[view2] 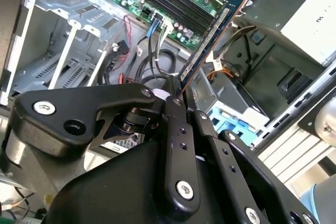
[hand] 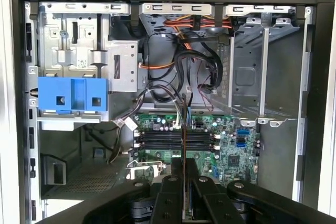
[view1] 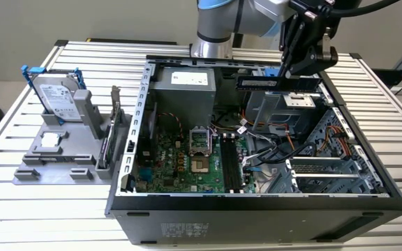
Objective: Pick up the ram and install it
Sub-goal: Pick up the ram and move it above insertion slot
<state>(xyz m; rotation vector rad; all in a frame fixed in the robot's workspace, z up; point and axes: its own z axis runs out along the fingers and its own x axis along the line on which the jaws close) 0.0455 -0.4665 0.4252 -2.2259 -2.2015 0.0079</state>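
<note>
Showing: the gripper (view1: 300,68) carrying the ram (view1: 276,82) above the open computer case (view1: 257,201), near the upper centre of the exterior view.
Gripper state: pressed together on the ram, pinching the stick near its middle; in the second wrist view the ram (view2: 210,38) runs edge-on from between the black fingers (view2: 176,129) toward the upper right of the frame.
Ram position: lifted clear and held roughly level in the exterior view, over the back part of the case near the grey power supply (view1: 187,86); touching nothing but the gripper.
Target area: the green motherboard (view1: 187,162) at the centre of the exterior view, with its dark memory slots (view1: 230,164) just right of the processor socket; in the first wrist view the slots (hand: 176,139) lie at lower centre, crossed by the thin edge of the ram (hand: 183,145).
Parts stand: a grey fixture (view1: 65,151) on the slatted worktop (view1: 19,209) at the left of the exterior view, bearing the hard drive in its blue frame (view1: 56,97).
Progress: pick-up judged complete, since the ram hangs in the grip off the stand; seating in a slot not yet done, the stick being well above the board.
</note>
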